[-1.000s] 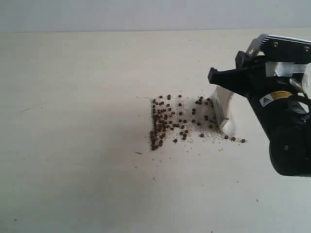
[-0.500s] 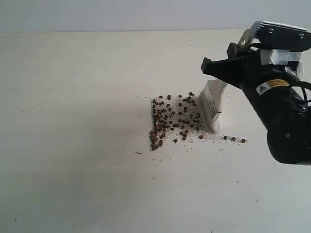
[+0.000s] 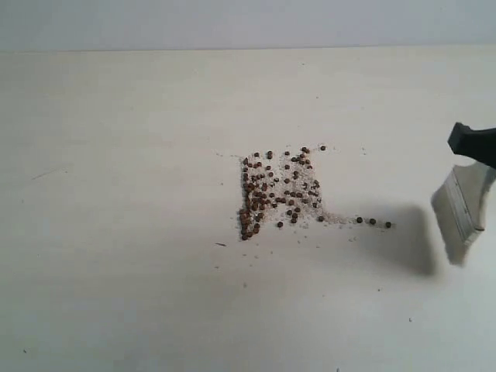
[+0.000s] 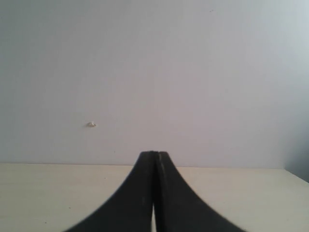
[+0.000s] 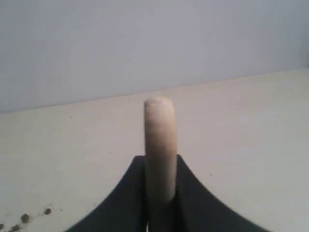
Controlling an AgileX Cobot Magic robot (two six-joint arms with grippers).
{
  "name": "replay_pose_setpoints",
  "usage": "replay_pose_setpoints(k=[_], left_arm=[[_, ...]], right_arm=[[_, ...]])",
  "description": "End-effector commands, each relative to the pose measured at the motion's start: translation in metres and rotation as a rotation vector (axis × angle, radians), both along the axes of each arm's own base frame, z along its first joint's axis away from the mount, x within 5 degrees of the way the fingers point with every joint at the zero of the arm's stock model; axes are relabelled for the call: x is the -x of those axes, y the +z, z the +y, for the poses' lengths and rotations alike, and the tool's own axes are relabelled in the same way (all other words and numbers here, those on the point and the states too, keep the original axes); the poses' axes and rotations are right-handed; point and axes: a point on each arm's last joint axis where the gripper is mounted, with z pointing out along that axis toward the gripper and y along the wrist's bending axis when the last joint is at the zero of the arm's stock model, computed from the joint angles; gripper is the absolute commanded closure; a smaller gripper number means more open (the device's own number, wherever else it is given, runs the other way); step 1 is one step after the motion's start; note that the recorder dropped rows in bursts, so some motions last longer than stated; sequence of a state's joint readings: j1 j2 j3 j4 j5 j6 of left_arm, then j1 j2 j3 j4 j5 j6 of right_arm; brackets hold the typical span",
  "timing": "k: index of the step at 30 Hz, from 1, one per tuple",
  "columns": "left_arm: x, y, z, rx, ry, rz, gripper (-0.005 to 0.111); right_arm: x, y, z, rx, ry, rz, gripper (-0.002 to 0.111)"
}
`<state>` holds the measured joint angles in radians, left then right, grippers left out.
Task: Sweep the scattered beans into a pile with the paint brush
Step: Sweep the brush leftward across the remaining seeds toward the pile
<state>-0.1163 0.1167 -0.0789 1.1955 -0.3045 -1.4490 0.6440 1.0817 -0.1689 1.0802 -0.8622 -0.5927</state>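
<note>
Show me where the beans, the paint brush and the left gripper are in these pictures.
beans (image 3: 260, 198), exterior view, dense left part of the cluster.
paint brush (image 5: 159, 145), right wrist view, its wooden handle.
left gripper (image 4: 154, 157), left wrist view, between its shut fingertips.

Paint brush (image 3: 463, 205) blurred and clipped by the exterior view's right edge, handle hidden there, right gripper (image 3: 473, 144) cut down to a black tip, left gripper (image 4: 155, 193) cropped at its wrist picture's edge, beans (image 5: 34, 215) blurred in right wrist view, crumbs (image 3: 335, 218) too fine to separate
</note>
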Motion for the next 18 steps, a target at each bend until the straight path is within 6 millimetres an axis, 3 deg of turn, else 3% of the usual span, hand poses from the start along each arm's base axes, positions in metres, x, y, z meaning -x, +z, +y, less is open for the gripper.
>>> replay_pose_setpoints(k=[1, 18], left_arm=[[0.0, -0.001, 0.0, 0.001, -0.003, -0.002, 0.107], [0.0, -0.001, 0.0, 0.001, -0.003, -0.002, 0.107]], right_arm=[[0.002, -0.008, -0.004, 0.048, -0.017, 0.008, 0.108], [-0.014, -0.038, 0.031, -0.147, 0.196, 0.042, 0.108]])
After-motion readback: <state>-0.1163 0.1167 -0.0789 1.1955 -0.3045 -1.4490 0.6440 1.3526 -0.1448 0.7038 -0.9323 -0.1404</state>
